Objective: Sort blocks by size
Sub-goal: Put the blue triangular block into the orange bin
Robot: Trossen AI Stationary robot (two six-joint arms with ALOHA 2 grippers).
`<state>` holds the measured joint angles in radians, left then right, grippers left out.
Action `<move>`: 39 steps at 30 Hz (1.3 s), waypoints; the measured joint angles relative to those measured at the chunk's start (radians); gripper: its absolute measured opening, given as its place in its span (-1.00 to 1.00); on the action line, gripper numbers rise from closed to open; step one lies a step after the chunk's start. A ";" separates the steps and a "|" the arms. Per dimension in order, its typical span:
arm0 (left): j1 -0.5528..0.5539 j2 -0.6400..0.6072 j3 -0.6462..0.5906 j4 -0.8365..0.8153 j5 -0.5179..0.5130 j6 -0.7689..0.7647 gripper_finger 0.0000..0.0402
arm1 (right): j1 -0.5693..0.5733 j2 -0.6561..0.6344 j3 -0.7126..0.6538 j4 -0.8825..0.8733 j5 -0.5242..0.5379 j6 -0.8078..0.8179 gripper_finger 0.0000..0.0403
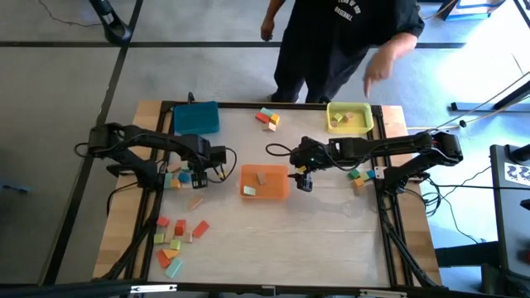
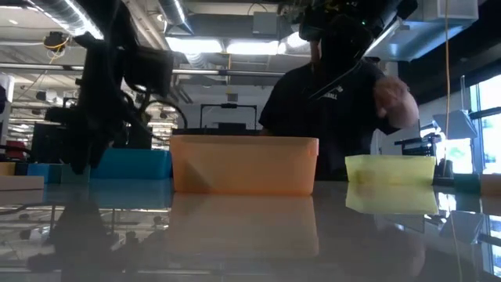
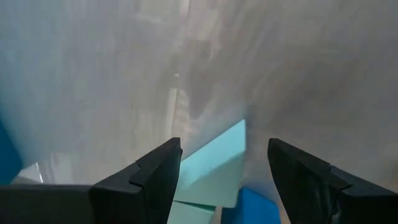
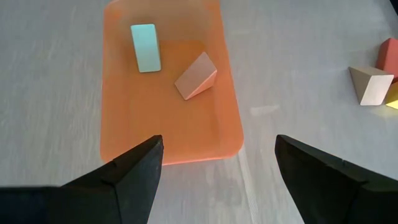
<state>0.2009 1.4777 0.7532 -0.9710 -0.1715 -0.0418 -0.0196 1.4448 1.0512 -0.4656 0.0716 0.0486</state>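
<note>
My left gripper [image 1: 199, 176] points down, open, over a small group of blocks [image 1: 174, 178] at the table's left. In its wrist view a light blue block [image 3: 214, 171] lies on the table between the two fingers, with a darker blue piece [image 3: 255, 208] beside it; I cannot tell whether a finger touches it. My right gripper [image 1: 304, 180] hangs open over the right end of the orange tray [image 1: 277, 192]. That tray [image 4: 168, 124] holds a light blue block [image 4: 145, 48] and a tan wedge [image 4: 196, 76].
A blue tray [image 1: 196, 117] and a yellow tray [image 1: 349, 117] stand at the far edge, with blocks [image 1: 267, 118] between them. More blocks [image 1: 358, 176] lie near left [image 1: 178, 240] and by the right arm. A person's hand [image 1: 377, 70] hovers near the yellow tray.
</note>
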 joint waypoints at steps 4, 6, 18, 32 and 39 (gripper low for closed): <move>0.025 0.052 0.000 -0.001 0.000 0.000 0.13 | 0.000 0.000 0.000 0.000 0.000 0.000 0.53; 0.033 0.074 0.003 -0.003 0.004 0.001 0.13 | 0.001 0.000 0.000 0.000 0.000 0.000 0.53; 0.044 0.110 0.004 -0.003 0.035 0.005 -0.31 | 0.000 0.000 0.000 0.000 0.000 -0.001 0.53; 0.043 0.114 0.016 -0.019 0.045 0.033 -0.85 | 0.000 0.000 0.000 0.000 0.000 -0.001 0.53; 0.045 0.117 0.067 -0.002 0.023 0.069 -0.81 | 0.000 0.000 0.000 -0.001 0.000 -0.002 0.53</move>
<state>0.2458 1.5944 0.8198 -0.9734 -0.1487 0.0268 -0.0198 1.4448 1.0512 -0.4664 0.0715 0.0471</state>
